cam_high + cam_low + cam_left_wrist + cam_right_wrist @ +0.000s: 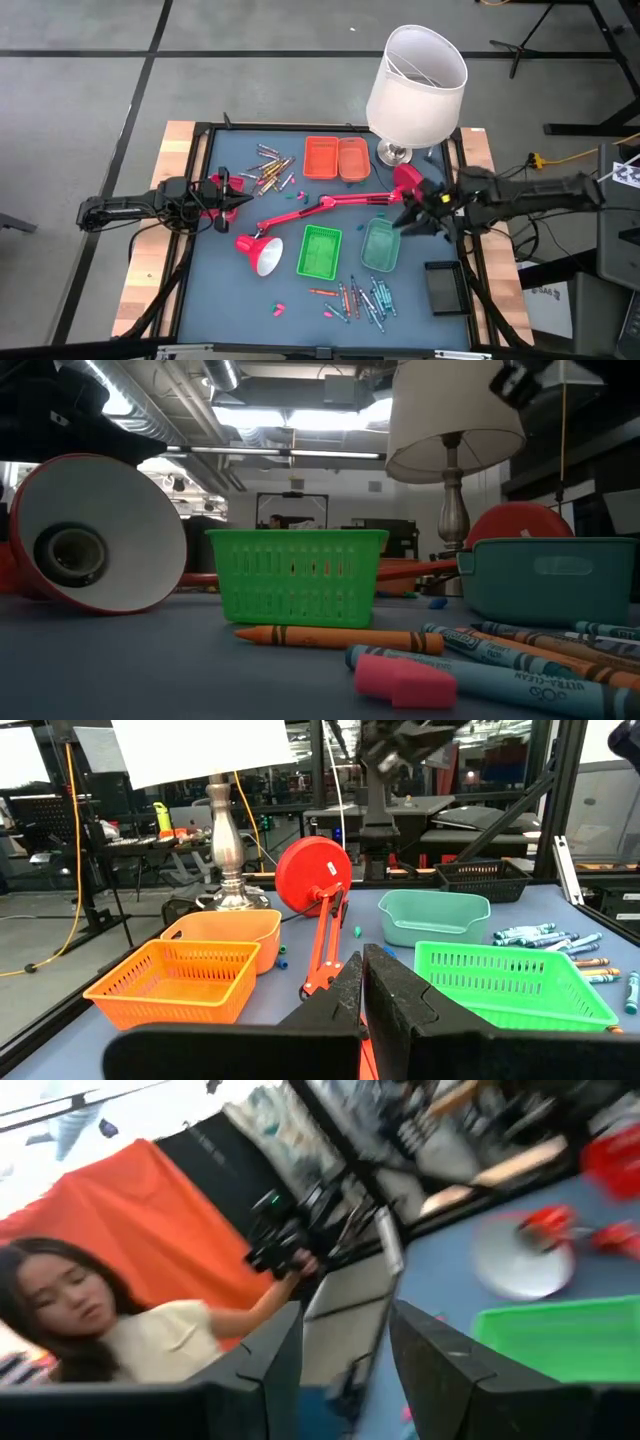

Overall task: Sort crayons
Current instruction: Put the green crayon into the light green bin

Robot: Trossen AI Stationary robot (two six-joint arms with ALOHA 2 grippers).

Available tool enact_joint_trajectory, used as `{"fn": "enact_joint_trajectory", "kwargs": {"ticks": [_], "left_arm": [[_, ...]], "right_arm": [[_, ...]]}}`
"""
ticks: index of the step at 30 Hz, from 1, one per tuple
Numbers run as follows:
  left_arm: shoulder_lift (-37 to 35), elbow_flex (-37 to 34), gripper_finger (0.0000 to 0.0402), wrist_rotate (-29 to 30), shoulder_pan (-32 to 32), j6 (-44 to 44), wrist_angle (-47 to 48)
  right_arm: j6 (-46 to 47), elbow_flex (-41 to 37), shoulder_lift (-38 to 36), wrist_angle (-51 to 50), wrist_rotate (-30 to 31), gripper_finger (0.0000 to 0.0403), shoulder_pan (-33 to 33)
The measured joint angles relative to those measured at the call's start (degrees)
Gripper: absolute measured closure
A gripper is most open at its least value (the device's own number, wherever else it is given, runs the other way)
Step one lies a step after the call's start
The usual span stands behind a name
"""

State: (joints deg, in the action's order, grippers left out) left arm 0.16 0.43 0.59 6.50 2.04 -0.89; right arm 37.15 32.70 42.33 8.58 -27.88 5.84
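Note:
The crayons lie in two loose piles on the blue mat: one at the far left, one at the near right, close up in the low view. My left gripper is shut at the mat's left side and points level toward the trays, holding nothing. My right gripper is open and raised above the table, beside the teal tray, with nothing between its fingers.
A red desk lamp lies across the middle of the mat, its head at the near left. Two orange trays, a green tray, a black tray and a white-shaded lamp stand around. A person is beyond the table.

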Motion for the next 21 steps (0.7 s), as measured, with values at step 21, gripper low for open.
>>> {"fn": "enact_joint_trajectory", "kwargs": {"ticks": [21], "left_arm": [[0.0,0.0,0.0401,-0.01,-0.02,-0.02,0.0]], "right_arm": [[29.06,35.02,40.81,-41.31,33.4,0.0253,31.99]]}}
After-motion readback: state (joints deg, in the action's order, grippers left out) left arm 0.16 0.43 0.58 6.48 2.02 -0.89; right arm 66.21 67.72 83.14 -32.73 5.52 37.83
